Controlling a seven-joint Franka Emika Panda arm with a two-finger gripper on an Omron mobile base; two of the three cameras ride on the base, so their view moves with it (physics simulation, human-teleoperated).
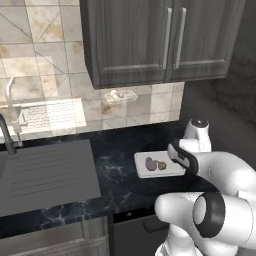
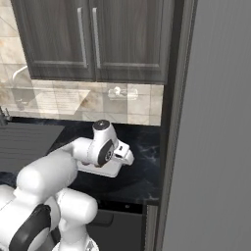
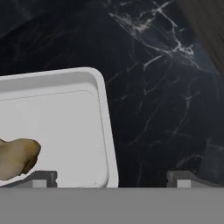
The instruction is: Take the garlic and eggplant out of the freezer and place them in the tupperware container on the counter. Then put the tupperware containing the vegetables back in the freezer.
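The white tupperware container lies on the black counter. Inside it, the purple eggplant sits beside the brownish garlic. My gripper hovers low over the container's right end, open and holding nothing. In the hand view, the gripper has its fingertips spread across the tupperware container's rim, with the garlic at the left edge. In the right base view, the arm hides most of the container. The freezer's wide grey door stands at the right.
A grey sink basin with drainboard and a faucet lie to the left. Dark wood wall cabinets hang above the counter. Bare black counter lies beside the container.
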